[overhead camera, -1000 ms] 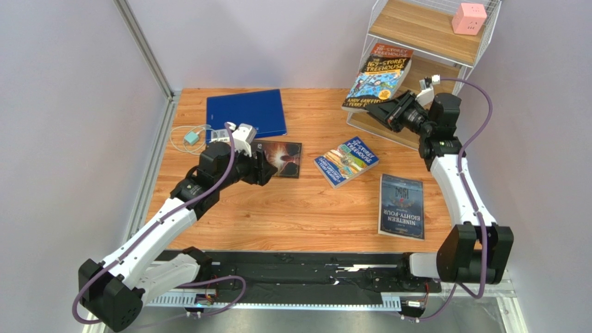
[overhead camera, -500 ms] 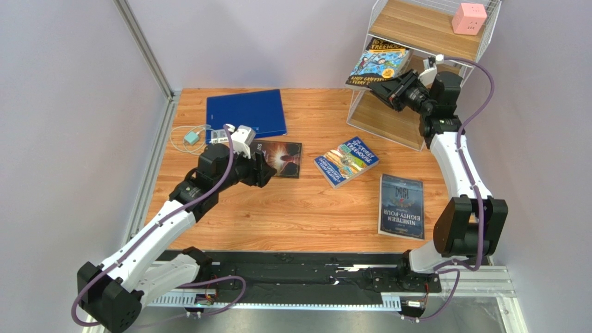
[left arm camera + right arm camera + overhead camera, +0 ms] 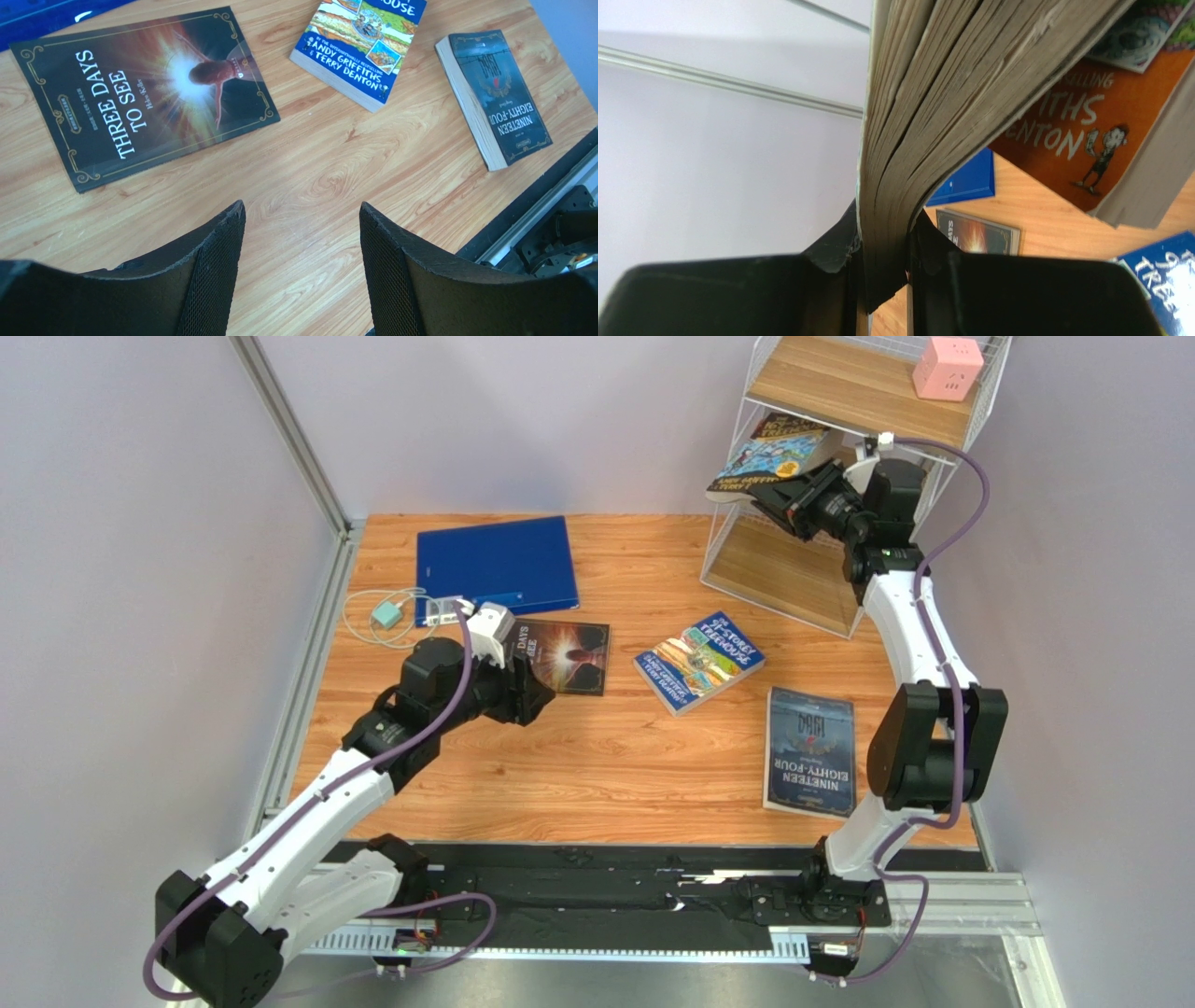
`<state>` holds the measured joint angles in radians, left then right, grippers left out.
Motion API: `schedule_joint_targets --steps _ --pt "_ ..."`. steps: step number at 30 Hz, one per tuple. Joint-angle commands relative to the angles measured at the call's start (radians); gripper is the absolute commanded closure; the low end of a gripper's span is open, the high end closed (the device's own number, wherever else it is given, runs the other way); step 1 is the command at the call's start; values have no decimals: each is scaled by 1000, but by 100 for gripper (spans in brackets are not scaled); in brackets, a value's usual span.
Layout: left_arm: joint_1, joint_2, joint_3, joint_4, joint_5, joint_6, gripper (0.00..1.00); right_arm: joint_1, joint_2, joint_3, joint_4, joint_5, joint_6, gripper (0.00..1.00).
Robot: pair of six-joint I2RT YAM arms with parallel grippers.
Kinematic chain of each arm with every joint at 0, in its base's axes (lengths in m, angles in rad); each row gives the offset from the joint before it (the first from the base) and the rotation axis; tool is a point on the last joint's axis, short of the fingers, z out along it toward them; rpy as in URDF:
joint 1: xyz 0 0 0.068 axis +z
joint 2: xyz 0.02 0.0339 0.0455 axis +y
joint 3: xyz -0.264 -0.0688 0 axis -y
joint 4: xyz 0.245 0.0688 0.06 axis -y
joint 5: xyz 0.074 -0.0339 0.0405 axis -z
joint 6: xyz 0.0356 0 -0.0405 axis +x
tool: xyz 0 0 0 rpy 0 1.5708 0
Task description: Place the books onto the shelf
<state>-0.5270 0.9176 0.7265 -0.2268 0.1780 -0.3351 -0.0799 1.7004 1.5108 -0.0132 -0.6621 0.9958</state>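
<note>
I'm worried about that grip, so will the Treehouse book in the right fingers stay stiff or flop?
Likely floppy: the Treehouse book curves away from the right fingers and its pages fan apart. Pinched at one edge only, it may sag or twist as it meets the shelf.

a: what lay under the left gripper?
b: bare wooden table. its two dark fingers stood apart, holding nothing.
a: and the books?
b: "three days to see" lay flat at upper left. the blue cartoon-cover book was at the top edge, partly cut off. "nineteen eighty-four" was off right, near a black rail. none touched.
</note>
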Motion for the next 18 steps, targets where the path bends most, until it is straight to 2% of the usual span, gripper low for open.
schedule_joint_targets --steps 1,5,6,8,9,12,18 --pt "2 -33 -15 27 14 -7 34 -14 70 150 32 9 9 94" --pt "2 -34 -25 33 23 -16 34 -14 113 174 16 -14 26 85" --pt "2 -36 -27 37 28 -19 35 -14 110 166 16 -13 29 71" --pt "2 -36 -29 43 40 -22 35 -14 97 126 19 12 26 53" --pt "2 -36 -32 44 43 -24 35 -14 85 115 19 18 21 39" --pt "2 -39 -35 47 48 -25 35 -14 53 63 16 35 3 21" --pt "2 -46 -39 49 54 -30 35 -12 -21 -12 -57 64 -49 16"
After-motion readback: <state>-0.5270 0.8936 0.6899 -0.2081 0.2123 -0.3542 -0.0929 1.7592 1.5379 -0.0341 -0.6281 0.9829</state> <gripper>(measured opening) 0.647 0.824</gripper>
